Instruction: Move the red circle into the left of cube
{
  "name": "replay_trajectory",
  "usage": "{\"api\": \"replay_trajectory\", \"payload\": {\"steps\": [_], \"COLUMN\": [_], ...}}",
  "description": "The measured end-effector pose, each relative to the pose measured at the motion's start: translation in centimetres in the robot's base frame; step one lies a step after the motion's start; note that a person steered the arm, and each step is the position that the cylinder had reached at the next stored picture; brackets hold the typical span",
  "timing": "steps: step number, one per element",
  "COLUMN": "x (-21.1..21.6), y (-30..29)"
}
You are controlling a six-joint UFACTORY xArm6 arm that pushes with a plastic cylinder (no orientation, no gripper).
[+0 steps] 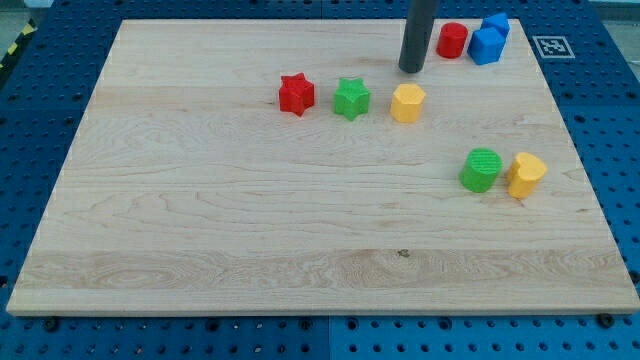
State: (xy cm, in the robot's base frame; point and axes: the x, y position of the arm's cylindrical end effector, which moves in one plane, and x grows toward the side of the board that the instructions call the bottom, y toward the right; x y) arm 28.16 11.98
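Observation:
The red circle (452, 40), a short red cylinder, stands near the view's top right, just left of a blue cube (486, 45). A second blue block (496, 24) sits behind that cube, touching it. My tip (411, 69) rests on the board a little left of and below the red circle, with a small gap between them. The dark rod rises from the tip out of the view's top.
A red star (296, 94), a green star (351, 98) and a yellow hexagon block (407, 102) form a row below my tip. A green cylinder (481, 169) and a yellow block (525, 175) sit at the right. The wooden board (200, 220) lies on blue pegboard.

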Motion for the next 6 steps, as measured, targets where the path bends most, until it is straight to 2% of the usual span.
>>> {"api": "replay_trajectory", "payload": {"steps": [1, 2, 3, 5, 6], "x": [-3.5, -7.3, -8.7, -7.9, -6.0], "y": [-0.5, 2.6, 4.6, 5.6, 6.7]}}
